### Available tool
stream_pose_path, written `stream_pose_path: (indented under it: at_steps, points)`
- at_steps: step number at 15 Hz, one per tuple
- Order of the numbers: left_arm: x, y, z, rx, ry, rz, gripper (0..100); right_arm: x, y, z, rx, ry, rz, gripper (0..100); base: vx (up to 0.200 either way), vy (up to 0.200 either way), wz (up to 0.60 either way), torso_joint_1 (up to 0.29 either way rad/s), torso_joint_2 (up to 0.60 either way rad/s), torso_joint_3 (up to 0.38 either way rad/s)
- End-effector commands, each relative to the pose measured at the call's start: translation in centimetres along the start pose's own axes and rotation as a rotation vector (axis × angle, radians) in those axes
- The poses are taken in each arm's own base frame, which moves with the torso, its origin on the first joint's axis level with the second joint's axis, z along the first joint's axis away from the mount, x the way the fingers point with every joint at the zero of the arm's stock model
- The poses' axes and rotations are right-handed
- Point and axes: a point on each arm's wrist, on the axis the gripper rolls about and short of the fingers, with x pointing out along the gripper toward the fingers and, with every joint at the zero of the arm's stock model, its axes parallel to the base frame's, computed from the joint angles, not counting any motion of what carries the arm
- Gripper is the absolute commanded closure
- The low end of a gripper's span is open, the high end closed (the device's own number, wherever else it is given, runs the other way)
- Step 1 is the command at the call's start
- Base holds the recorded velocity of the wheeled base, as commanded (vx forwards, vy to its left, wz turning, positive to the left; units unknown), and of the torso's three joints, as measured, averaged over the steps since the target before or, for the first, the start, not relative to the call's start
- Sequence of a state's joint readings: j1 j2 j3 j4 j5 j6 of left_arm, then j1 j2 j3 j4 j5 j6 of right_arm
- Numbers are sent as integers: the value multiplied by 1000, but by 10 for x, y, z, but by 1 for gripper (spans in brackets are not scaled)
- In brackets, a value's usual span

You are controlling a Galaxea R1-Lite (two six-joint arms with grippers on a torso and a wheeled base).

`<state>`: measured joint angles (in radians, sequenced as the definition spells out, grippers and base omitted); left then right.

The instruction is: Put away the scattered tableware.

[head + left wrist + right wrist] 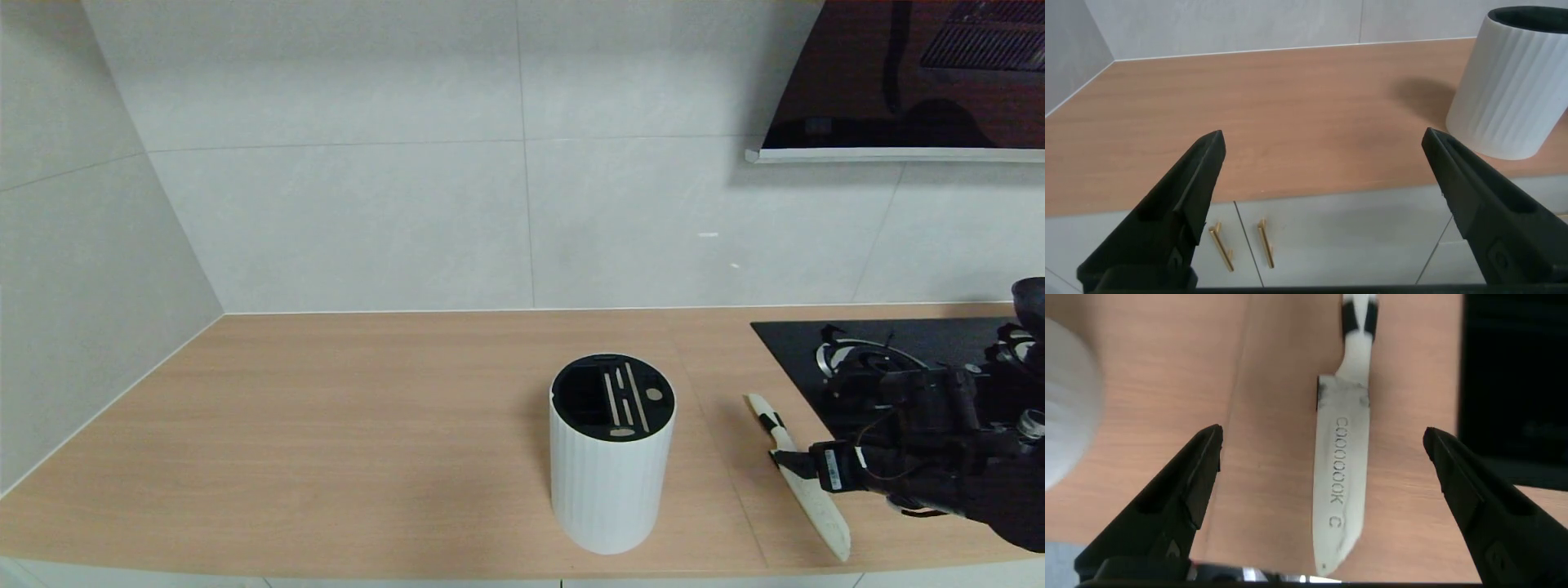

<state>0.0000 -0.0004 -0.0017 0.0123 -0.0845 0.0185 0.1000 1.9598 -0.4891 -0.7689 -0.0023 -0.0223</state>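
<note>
Knife (819, 508): flat on the worktop (367, 425) between the holder (611, 465) and the hob (784, 343), handle toward the wall, blade tip near the front edge; not yet put away.
Right end effector (1321, 437): poised directly over the knife, fingers spread wide either side of the blade's base, holding nothing; probably lined up to close across it.
Holder: white ribbed cylinder, upright just left of the knife; slotted black top faces up, a likely home for the blade.
Left end effector (1323, 135): wide open and empty, off the worktop's front edge, above the cabinet handles (1241, 243), leaving the holder unobstructed.
</note>
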Motion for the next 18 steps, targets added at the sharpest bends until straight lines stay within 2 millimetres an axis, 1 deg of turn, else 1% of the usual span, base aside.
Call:
stream_pose_path:
  at_steps: [1, 4, 9, 13, 18]
  points:
    - [0, 0, 0, 0, 1, 0, 0, 26, 0, -13, 2, 52, -2, 0, 0, 0, 0, 0, 0, 0]
    - [0, 0, 0, 0, 1, 0, 0, 48, 0, -23, 2, 4, -7, 0, 0, 0, 0, 0, 0, 0]
    - [0, 0, 0, 0, 1, 0, 0, 67, -3, -33, 5, -42, -52, 0, 0, 0, 0, 0, 0, 0]
    - [0, 0, 0, 0, 1, 0, 0, 74, -9, -35, 17, -84, -72, 0, 0, 0, 0, 0, 0, 0]
    - [0, 0, 0, 0, 1, 0, 0, 78, -9, -38, 17, -73, -81, 0, 0, 0, 0, 0, 0, 0]
